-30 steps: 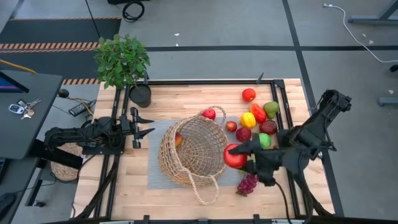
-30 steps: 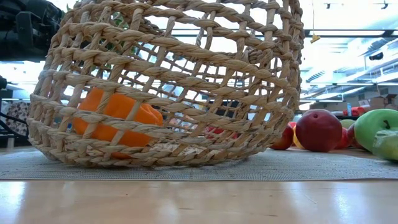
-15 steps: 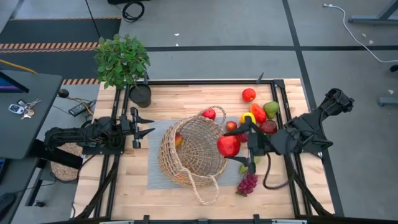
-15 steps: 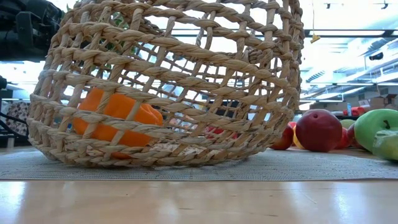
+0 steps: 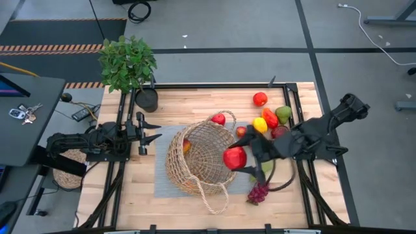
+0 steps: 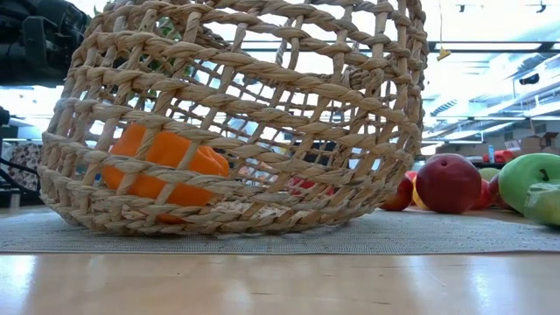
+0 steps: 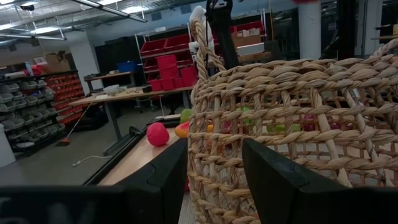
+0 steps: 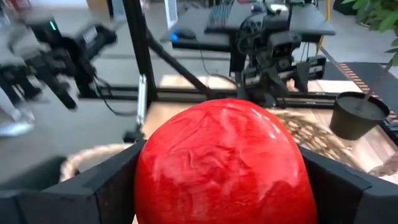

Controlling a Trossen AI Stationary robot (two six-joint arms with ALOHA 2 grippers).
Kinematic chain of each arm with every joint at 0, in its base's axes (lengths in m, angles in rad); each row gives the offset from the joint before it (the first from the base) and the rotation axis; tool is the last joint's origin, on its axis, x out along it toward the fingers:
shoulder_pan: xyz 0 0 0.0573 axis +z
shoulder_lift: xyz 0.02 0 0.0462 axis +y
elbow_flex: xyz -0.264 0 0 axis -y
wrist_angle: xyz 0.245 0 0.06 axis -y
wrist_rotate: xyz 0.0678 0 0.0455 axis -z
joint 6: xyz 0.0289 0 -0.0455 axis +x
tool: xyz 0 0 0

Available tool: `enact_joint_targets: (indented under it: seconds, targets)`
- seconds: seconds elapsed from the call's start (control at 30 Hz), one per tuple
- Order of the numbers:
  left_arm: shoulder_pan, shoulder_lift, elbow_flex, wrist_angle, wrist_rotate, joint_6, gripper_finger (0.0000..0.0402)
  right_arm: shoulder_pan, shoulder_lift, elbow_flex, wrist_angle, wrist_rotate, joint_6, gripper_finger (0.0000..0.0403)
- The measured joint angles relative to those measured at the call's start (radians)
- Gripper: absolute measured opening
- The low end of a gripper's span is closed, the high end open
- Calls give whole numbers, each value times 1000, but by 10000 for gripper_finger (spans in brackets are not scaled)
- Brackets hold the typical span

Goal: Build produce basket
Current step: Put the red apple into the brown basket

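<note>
**Red apple held over the basket's rim**

From the high view we see the right end effector point(image 5: 244, 158) clamped around a large red apple point(image 5: 234, 157), holding it over the right edge of the basket point(image 5: 198, 159). The basket lies tipped on a grey mat point(image 5: 162, 182) in the middle of the counter point(image 5: 123, 195), its opening turned up toward the camera, with one orange-coloured fruit point(image 5: 187, 145) against its left inner wall. The left end effector point(image 5: 148, 133) waits at the counter's left side, fingers spread and holding nothing, pointed toward the basket. The rest of the produce sits to the right of the basket — a red apple point(image 5: 218, 119) touching its far rim, a small red fruit point(image 5: 260, 99) farther back, a yellow pepper point(image 5: 260, 125), a green fruit point(image 5: 283, 114), and purple grapes point(image 5: 259, 192) near the front. A potted plant point(image 5: 128, 63) stands at the far left corner.

In the low view the wicker wall fills most of what we see, an orange piece point(image 6: 162, 166) showing through the weave; a dark red apple point(image 6: 448, 184) and a green apple point(image 6: 529, 188) lie to the right on the mat.

The left wrist view looks past its two parted fingers point(image 7: 171, 174) at the basket's side.

The right wrist view shows the apple gripped between both dark fingers point(image 8: 106, 186) — woven rim just beyond it.
</note>
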Motion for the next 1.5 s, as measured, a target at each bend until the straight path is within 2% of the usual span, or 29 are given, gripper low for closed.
enact_joint_targets:
  seconds: [0.23, 0.43, 0.53, 0.83, 1.07, 1.5]
  targets:
    - [0, 0, 0, 0, 0, 0, 160, -21, 168, 0, 14, -11, -102, 350]
    - [0, 0, 0, 0, 0, 0, 160, -122, 311, 0, 86, -103, -135, 350]
    - [0, 0, 0, 0, 0, 0, 160, -171, 375, 1, 122, -115, -142, 350]
    - [0, 0, 0, 0, 0, 0, 160, -231, 573, 202, -92, -111, -92, 351]
    - [0, 0, 0, 0, 0, 0, 160, -231, 631, 244, -103, -119, -163, 358]
    - [0, 0, 0, 0, 0, 0, 160, -255, 631, 220, -67, -156, -143, 396]
